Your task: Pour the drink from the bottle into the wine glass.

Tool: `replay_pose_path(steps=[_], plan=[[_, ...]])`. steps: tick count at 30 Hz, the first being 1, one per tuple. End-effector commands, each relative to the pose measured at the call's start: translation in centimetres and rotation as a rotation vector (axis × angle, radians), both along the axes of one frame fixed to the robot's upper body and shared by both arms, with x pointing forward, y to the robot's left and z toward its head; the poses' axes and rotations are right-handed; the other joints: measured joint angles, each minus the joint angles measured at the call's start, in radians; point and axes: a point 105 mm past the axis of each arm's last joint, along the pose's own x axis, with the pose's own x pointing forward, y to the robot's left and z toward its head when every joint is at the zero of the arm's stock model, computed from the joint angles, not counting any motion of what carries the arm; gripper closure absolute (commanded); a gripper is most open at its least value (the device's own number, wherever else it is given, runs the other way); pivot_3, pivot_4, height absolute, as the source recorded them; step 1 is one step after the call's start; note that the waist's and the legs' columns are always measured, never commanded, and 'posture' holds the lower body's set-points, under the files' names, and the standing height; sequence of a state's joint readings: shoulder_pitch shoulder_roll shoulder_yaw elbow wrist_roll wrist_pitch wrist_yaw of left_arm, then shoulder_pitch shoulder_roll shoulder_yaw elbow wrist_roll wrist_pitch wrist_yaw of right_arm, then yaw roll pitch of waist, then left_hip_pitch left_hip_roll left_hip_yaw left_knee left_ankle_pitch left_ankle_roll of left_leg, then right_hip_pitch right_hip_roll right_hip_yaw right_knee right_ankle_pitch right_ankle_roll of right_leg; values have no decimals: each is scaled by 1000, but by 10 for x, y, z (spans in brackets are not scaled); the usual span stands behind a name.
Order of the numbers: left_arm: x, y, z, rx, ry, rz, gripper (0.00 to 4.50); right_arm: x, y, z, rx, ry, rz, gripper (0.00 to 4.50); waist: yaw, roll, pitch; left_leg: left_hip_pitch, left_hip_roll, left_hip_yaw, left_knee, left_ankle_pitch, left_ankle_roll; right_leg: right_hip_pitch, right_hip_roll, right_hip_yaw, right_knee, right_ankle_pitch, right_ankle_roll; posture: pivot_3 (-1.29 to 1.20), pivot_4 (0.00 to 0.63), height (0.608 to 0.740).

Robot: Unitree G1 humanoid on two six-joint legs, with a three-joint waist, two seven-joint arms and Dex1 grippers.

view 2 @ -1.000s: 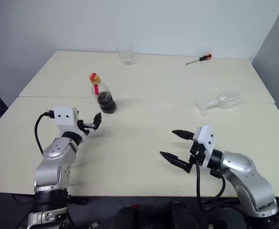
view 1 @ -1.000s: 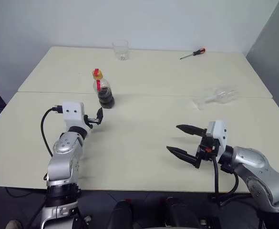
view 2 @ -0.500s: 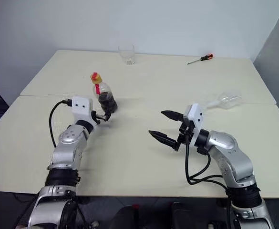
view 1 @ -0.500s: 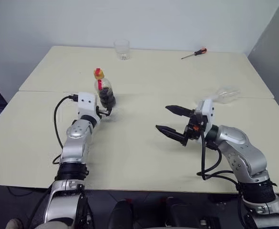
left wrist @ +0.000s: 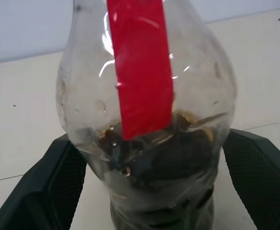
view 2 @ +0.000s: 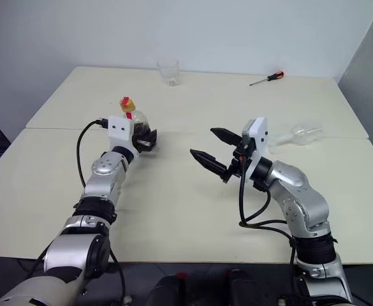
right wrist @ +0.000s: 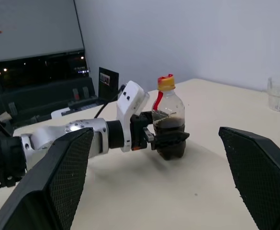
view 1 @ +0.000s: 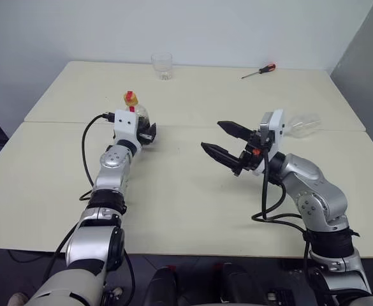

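Start on your left: the left end effector (view 2: 145, 139) has its two black fingers spread wide on either side of the bottle (view 2: 137, 125), low around the bulbous base. In the left wrist view the fingers (left wrist: 49, 191) stand just off the plastic on both sides with a sliver of gap showing, so you have the bottle bracketed but not squeezed. The bottle stands upright on the worktop (view 2: 173, 191), near the seam between the two table halves — yellowish cap up, red band down the neck, and the drink (left wrist: 159, 172) filling only the lower part of it.

At about twelve o'clock from the bottle, at the far edge of the worktop, stands a clear tumbler (view 2: 168, 72).

Moving across to the middle, the right end effector (view 2: 213, 150) hovers above the worktop, fully open and empty, its fingers pointing toward the bottle at roughly nine o'clock.

Further right, the wine glass (view 2: 298, 134) lies on its side at about three o'clock from that end effector — well apart from the bottle. A red-handled screwdriver (view 2: 266, 78) lies at about twelve o'clock from the glass, near the far edge.
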State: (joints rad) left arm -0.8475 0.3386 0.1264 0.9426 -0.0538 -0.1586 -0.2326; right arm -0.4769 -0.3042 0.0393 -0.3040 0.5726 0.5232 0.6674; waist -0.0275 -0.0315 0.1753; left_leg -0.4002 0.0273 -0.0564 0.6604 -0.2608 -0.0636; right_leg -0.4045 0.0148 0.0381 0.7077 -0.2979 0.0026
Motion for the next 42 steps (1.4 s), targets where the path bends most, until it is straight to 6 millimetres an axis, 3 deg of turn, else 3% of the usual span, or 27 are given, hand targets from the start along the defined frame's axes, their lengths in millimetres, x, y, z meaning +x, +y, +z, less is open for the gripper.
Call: replay_pose_path(steps=[1, 17, 23, 26, 32, 37, 42], plan=[[6, -3, 19, -18, -81, -1, 0, -7, 5, 23, 38, -67, 20, 15, 0, 0, 0, 0, 0, 0, 0, 0, 0, 0, 0, 0, 0, 0, 0, 0, 150, 740], [8, -8, 10, -13, -78, 0, 0, -7, 6, 29, 49, -75, -3, 15, -1, 0, 0, 0, 0, 0, 0, 0, 0, 0, 1, -1, 1, 0, 0, 0, 150, 740], [7, -3, 14, -24, -96, 5, 1837, -6, 6, 29, 52, -72, -3, 0, -1, 0, 0, 0, 0, 0, 0, 0, 0, 0, 1, -1, 1, 0, 0, 0, 150, 740], [8, -2, 16, -24, -99, 7, 2496, -4, 7, 29, 53, -73, -2, 0, -1, 0, 0, 0, 0, 0, 0, 0, 0, -1, 1, -1, 1, 0, 0, 0, 150, 740], [8, -5, 21, -16, -109, -15, 2651, -1, 7, 30, 50, -75, -7, 0, -1, 0, 0, 0, 0, 0, 0, 0, 0, -1, 1, -1, 1, 0, 0, 0, 150, 740], [1, -40, 25, 28, -114, -264, 2659, 11, 8, 28, 0, -76, -43, 0, -2, 0, 0, 0, 0, 0, 0, 0, 0, -1, 1, -1, 2, 0, 0, 0, 150, 740], [-33, -76, 30, 87, -79, -616, 2659, 33, 20, 32, -74, -77, -40, 0, -5, 1, 0, 0, 0, 2, 0, 0, 0, -2, 1, 0, 3, 0, 0, 0, 150, 740]])
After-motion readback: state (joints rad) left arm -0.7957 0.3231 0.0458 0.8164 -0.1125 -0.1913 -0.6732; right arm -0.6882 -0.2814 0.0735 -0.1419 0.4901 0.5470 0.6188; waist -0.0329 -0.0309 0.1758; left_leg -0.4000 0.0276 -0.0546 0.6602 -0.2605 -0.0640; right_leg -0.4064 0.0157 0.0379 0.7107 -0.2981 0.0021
